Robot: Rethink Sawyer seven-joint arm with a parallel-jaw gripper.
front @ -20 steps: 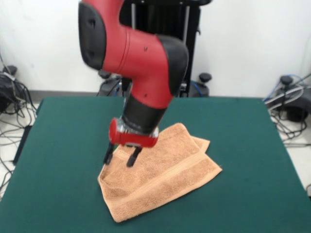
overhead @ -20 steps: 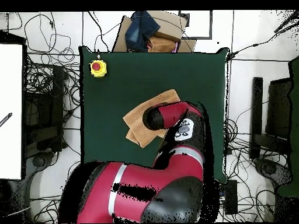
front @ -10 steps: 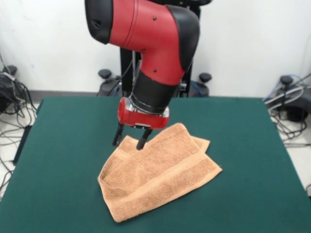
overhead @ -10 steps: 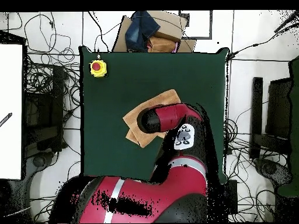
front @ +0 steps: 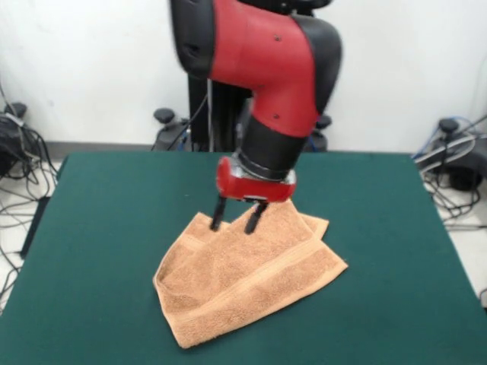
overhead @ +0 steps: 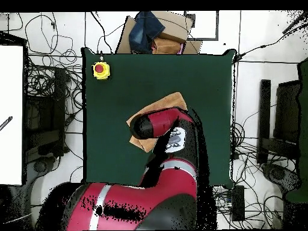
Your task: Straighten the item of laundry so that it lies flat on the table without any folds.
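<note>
towel: peach-orange terry hand towel (front: 247,277) lies folded double near the middle of the green table (front: 106,228), one layer's corner poking out at its right edge, woven band across the top layer
gripper: gripper (front: 236,219) has fingers spread, holds nothing, tips at the towel's far edge
arm: red-black arm (overhead: 162,123) covers most of the towel from overhead
button: yellow box with red button (overhead: 100,70) near a table corner, well apart from towel

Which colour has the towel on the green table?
Peach-orange; the towel shows best in the front view.
</note>
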